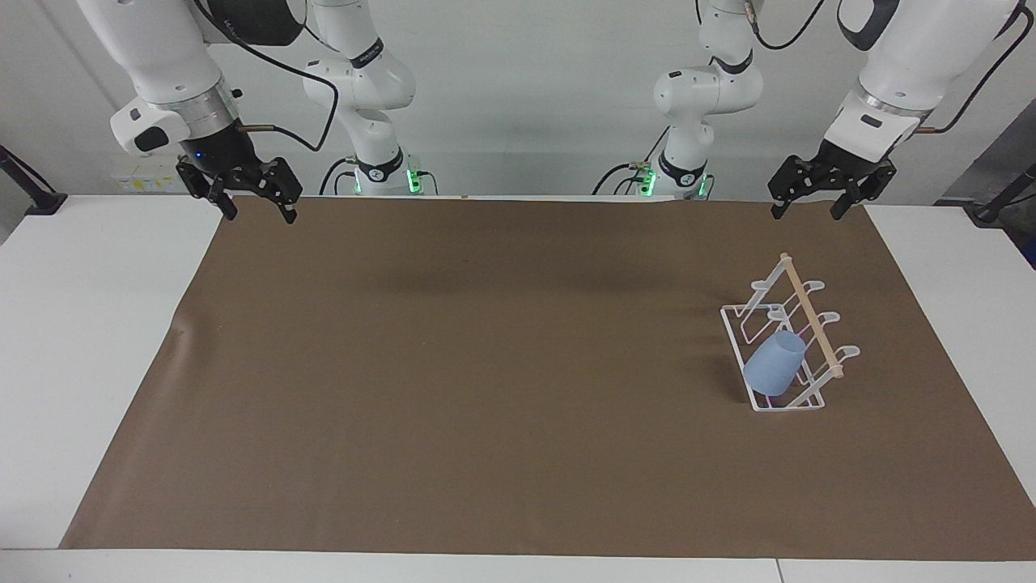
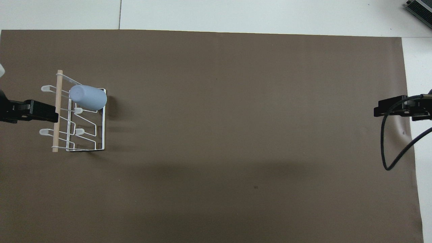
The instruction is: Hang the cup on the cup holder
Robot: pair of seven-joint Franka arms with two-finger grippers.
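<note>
The light-blue cup [image 1: 774, 363] hangs tilted on a prong of the white wire cup holder [image 1: 735, 336], at the end of the rack farthest from the robots. In the overhead view the cup [image 2: 88, 97] sits beside the cup holder's wooden rod [image 2: 56, 135]. My left gripper [image 1: 807, 215] hangs open and empty in the air, over the mat's edge by the robots, well apart from the rack. From above, the left gripper [image 2: 47, 113] overlaps the rod without touching it. My right gripper [image 1: 261, 217] waits open and empty over the mat's corner at the right arm's end.
A brown mat [image 1: 486, 364] covers most of the white table [image 1: 89, 340]. The right gripper [image 2: 388, 108] trails a black cable [image 2: 388, 158] over the mat's edge. A grey device corner [image 2: 420, 8] shows at the table's farthest edge.
</note>
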